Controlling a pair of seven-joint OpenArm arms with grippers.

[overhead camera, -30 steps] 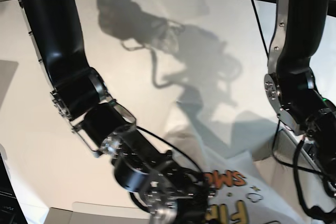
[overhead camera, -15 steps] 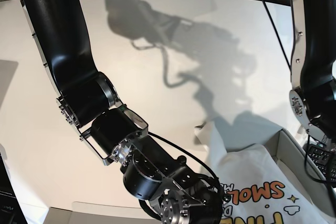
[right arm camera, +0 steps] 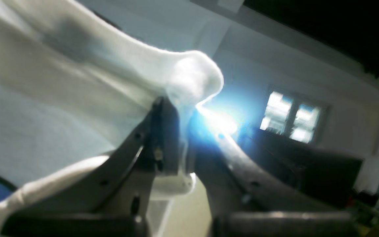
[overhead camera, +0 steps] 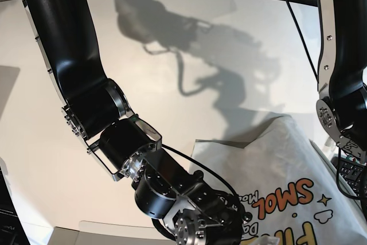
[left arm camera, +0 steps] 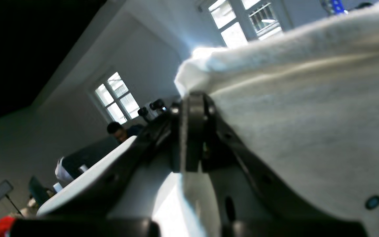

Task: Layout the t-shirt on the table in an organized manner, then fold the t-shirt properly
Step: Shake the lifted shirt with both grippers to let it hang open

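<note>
The white t-shirt (overhead camera: 275,170) hangs spread at the lower right of the base view, over the off-white table (overhead camera: 160,55), with its orange and yellow bubble letters (overhead camera: 289,196) showing. In the left wrist view my left gripper (left arm camera: 192,100) is shut on a bunched edge of the t-shirt (left arm camera: 301,108), which fills the right of that view. In the right wrist view my right gripper (right arm camera: 179,113) is shut on another white fold of the t-shirt (right arm camera: 77,85). The right arm (overhead camera: 172,193) reaches to the shirt's lower left; its fingertips are hidden there.
The left arm (overhead camera: 344,73) comes down the right edge of the base view, with a keyboard (overhead camera: 351,173) just below it. Dark arm shadows lie across the far half of the table. Both wrist views look up into a room with windows.
The t-shirt has been pulled wider and higher; its left edge has moved left and it now covers the box rim at the right. The arms have risen a little and are still moving.
</note>
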